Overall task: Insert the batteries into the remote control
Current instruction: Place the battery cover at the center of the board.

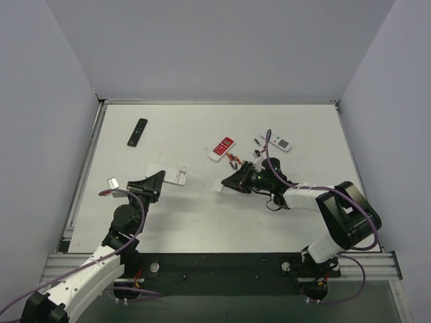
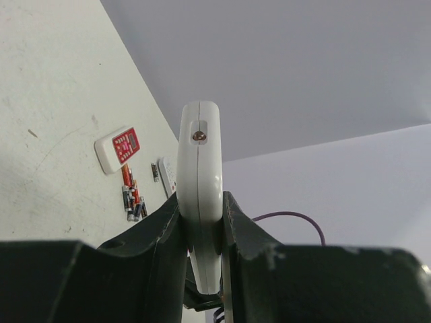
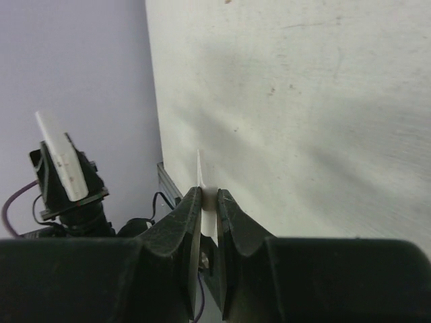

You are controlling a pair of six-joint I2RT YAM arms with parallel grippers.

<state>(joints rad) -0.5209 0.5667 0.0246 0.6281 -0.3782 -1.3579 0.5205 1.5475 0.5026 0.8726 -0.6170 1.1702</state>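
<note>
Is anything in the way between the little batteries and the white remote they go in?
Nothing visible lies between the small copper-and-dark batteries and the white plastic remote control held by the left gripper. But the right gripper has its fingers shut on a thin white plastic piece.

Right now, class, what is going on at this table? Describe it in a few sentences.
The left gripper is shut on the white remote control, holding it edge-on. The right gripper pinches a thin white plate, probably the remote's back cover. The batteries lie loose on the table beside a red-and-white remote, none picked up yet.
</note>
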